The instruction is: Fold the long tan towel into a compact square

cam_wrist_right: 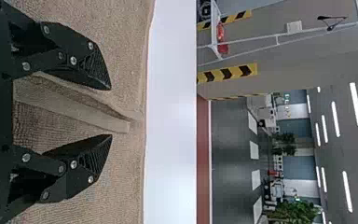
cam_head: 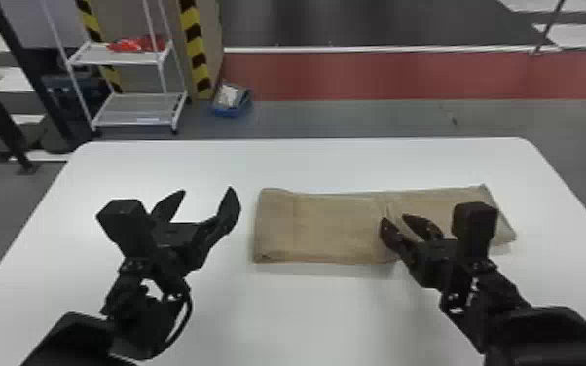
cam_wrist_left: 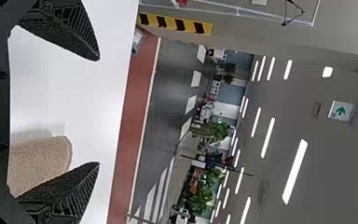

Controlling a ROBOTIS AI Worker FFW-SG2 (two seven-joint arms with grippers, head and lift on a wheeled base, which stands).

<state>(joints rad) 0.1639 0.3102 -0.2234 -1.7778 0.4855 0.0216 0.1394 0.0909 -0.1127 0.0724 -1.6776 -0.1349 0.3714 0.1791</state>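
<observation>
the left claw (cam_head: 204, 192) gapes wide beside the tan towel (cam_head: 326, 228) on the tabletop (cam_head: 302, 316); the right claw (cam_head: 395, 219), fingers also parted, is over the towel.

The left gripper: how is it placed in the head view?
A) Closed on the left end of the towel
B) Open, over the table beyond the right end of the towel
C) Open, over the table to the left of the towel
C: the left gripper has its fingers spread over the white table, left of the towel's near end.
</observation>
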